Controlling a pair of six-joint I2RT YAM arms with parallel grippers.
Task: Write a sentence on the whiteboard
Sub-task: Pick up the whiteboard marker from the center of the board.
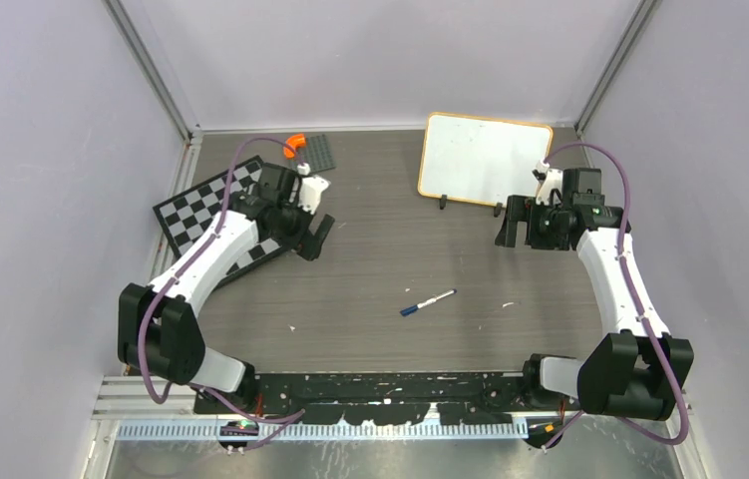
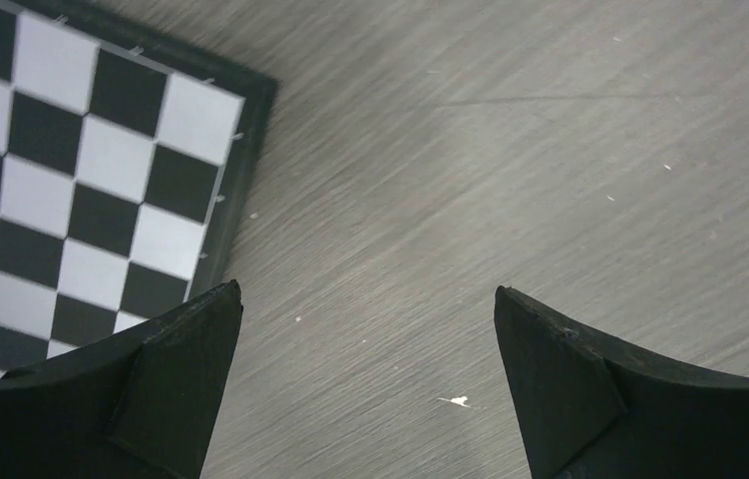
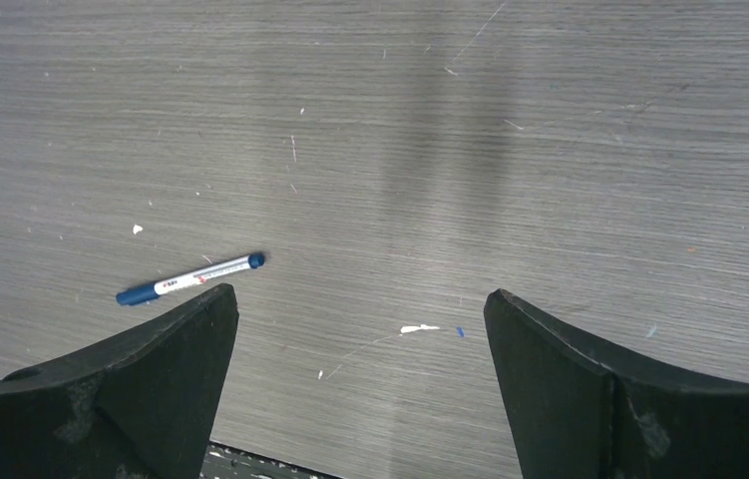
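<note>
Blank whiteboard (image 1: 485,160) stands far right on the counter (image 1: 370,269), blue-capped marker (image 1: 428,302) lies mid-counter, left fingers (image 2: 171,399) and right fingers (image 3: 151,389) both gape empty; the left should probably straddle the marker's barrel squarely before pinching.

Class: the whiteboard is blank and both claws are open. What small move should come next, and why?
Probably move the left claw toward the marker: it lies loose on the table, unheld, and the whiteboard shows no writing.
</note>
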